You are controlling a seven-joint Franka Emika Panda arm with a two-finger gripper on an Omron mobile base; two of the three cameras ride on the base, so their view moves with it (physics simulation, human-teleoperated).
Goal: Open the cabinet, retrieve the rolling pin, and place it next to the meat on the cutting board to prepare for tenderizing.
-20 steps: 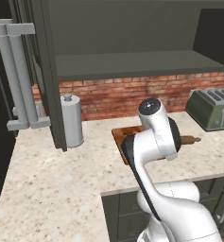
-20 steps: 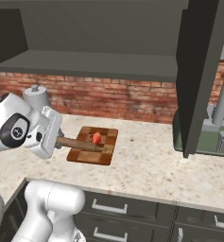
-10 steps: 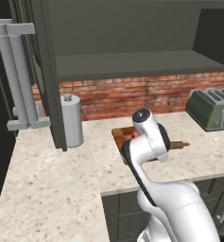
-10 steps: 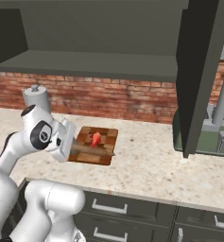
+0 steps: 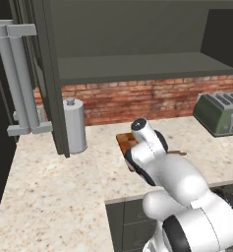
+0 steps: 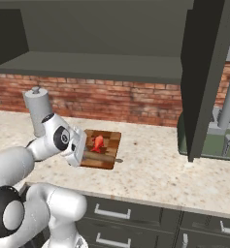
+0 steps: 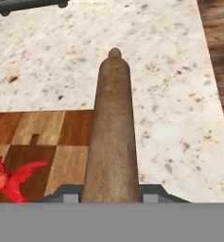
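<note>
One claw point(image 7: 111, 198) pinches one rolling pin point(image 7: 111, 137), held over the near edge of one checkered cutting board point(image 6: 109, 140) and reaching out past the board's side over the speckled bench point(image 6: 155, 169). One red piece of meat point(image 6: 97, 142) lies on the board beside the pin. One cabinet point(image 6: 204, 72) stands open above; one grey canister point(image 5: 74, 125) and one toaster point(image 5: 221, 113) sit along the bench's back edge

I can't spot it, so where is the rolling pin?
The rolling pin is in the claw, low over the near edge of the cutting board, just beside the red meat.
</note>
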